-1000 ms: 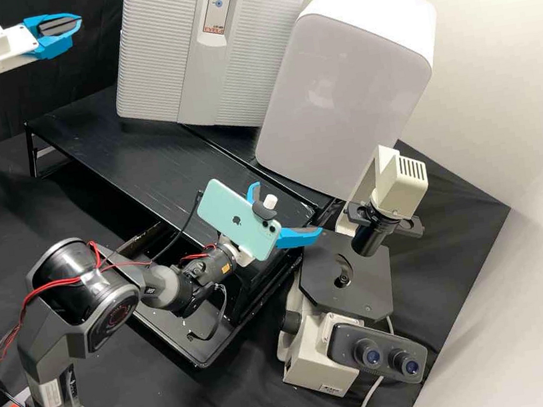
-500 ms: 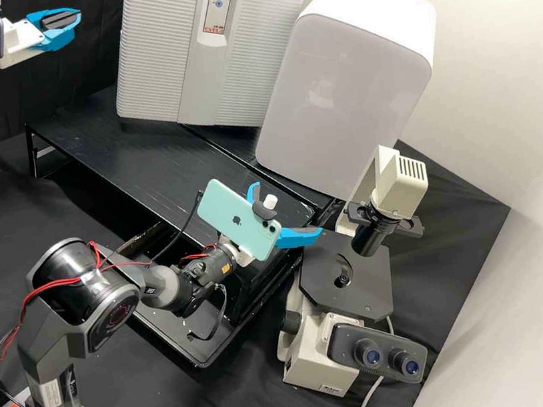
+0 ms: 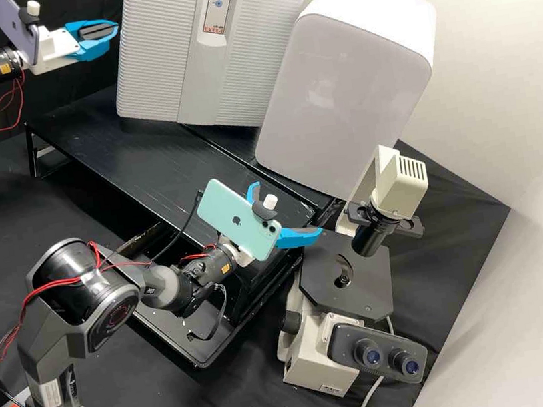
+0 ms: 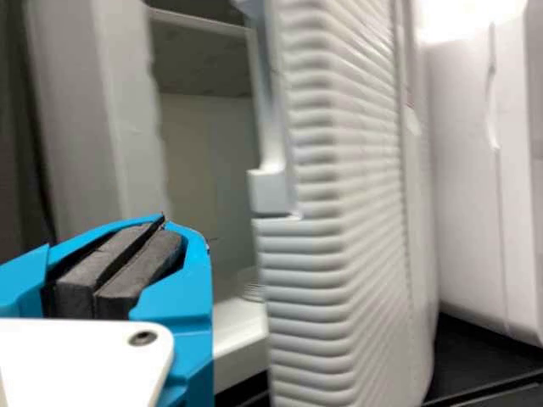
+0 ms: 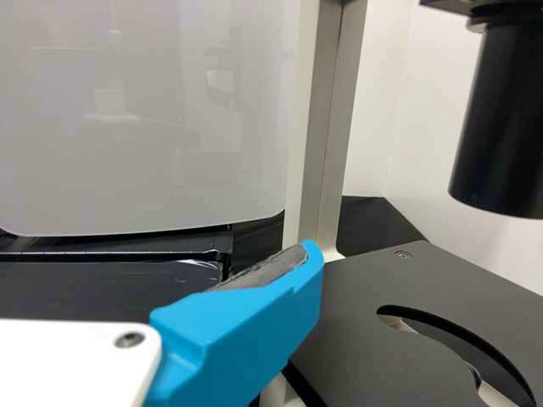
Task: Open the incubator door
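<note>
Here, the ajar incubator door (image 3: 160,57) stands near the left tool (image 3: 114,28).

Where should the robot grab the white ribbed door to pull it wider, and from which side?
Probably by its free upright edge, coming from the gap beside it. The ribbed door stands ajar, so that edge sticks out from the white cabinet. The edge looks thick, so the shut left gripper might do better hooking behind it than pinching.
</note>
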Tool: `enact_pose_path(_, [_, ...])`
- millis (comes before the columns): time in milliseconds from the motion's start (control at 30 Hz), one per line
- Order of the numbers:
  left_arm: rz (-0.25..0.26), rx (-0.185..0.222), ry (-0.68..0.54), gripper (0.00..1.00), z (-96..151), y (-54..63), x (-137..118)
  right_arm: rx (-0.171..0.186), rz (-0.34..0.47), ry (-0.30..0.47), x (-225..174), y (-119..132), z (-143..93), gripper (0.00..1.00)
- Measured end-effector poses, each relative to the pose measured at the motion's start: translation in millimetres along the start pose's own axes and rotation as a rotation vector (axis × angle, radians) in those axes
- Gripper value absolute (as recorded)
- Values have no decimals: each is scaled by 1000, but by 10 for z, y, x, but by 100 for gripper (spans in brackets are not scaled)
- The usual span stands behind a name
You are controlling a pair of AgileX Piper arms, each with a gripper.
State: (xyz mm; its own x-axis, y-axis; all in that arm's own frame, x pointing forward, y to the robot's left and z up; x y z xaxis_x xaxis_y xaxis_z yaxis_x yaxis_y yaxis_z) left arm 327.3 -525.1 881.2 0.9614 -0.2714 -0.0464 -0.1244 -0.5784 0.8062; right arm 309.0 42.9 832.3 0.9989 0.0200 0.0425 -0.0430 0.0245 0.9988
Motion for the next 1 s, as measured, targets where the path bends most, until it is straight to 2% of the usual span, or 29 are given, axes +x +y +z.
enact_pose_path(100, [-13, -4, -12, 0, 27, -48, 58, 0, 0, 0, 0, 0, 0, 100])
enact_pose_path(467, [-28, -7, -36, 0, 88, -88, 106, 0, 0, 0, 0, 0, 0, 100])
enact_pose_path(733, [-40, -56, -106, 0, 250, -105, 182, 0, 0, 0, 0, 0, 0, 100])
enact_pose_path(800, [-50, -41, -145, 0, 317, -116, 204, 0, 0, 0, 0, 0, 0, 100])
enact_pose_path(933, [-75, 15, -226, 0, 449, -142, 219, 0, 0, 0, 0, 0, 0, 100])
enact_pose_path(1000, [-79, 25, -280, 0, 526, -126, 228, 0, 0, 0, 0, 0, 0, 100])
